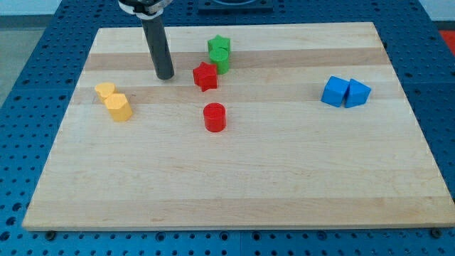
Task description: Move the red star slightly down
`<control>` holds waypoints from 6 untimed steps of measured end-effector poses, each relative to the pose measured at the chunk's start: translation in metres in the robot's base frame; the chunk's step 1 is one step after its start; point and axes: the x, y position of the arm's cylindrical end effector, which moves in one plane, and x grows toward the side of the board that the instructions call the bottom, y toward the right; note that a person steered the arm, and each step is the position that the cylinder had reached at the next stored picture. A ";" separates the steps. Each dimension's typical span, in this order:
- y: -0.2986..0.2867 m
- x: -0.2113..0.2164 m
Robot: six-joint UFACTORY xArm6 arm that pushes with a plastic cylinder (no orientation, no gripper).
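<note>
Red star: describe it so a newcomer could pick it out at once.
On the wooden board, look near the top, just left of centre, where my tip stands. The red star lies right of it, against the green blocks. Unlike the red cylinder below, it has points.

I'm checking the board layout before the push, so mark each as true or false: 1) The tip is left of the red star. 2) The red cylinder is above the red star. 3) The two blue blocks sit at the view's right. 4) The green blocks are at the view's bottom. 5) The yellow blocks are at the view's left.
1) True: my tip is left of the red star, apart from it.
2) False: the red cylinder is below the star.
3) True: the blue blocks sit side by side there.
4) False: the green blocks are near the top, just above the star.
5) True: the yellow blocks sit there.
</note>
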 end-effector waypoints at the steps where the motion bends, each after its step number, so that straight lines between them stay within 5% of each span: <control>1: 0.021 0.000; 6: 0.048 0.003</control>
